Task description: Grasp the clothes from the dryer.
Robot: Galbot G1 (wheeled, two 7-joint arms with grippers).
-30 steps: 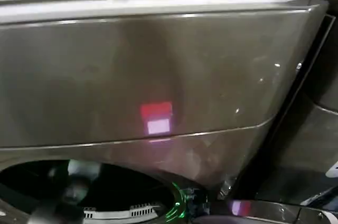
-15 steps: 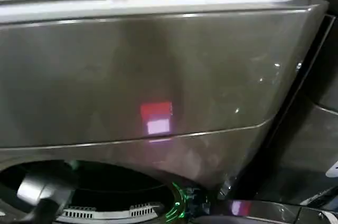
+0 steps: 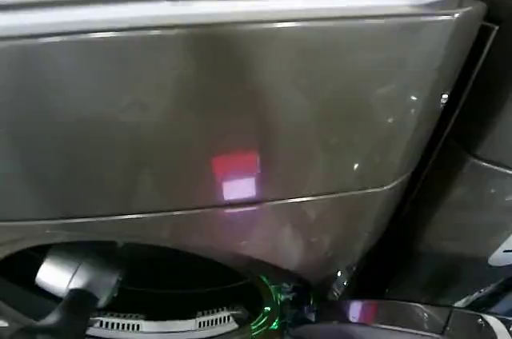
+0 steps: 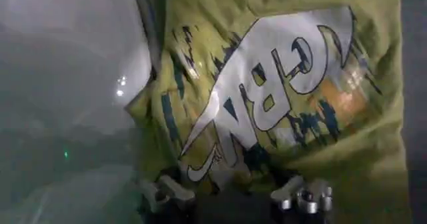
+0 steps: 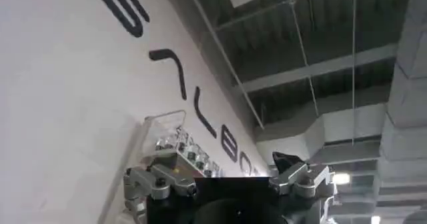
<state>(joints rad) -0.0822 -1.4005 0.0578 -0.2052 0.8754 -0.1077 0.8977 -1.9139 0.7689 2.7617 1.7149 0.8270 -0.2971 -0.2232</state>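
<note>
The left gripper [image 4: 233, 193] hangs with fingers spread apart just short of the clothes [image 4: 280, 92], whose white-grey lettering is creased and unreadable. At the head view's lower left the left arm reaches into the dryer [image 3: 240, 107] porthole, cut off by the frame. The right gripper [image 5: 230, 182], released and empty, points at a white wall [image 5: 60, 92] with partly cropped dark letters.

The robot's left arm [image 3: 68, 287], a rounded silver-grey cylinder over a black link. The left end effector [image 4: 233, 195] has silver metal fingertips on a black body; the right end effector [image 5: 227, 185] matches it (silver blocks studded with small screws).
</note>
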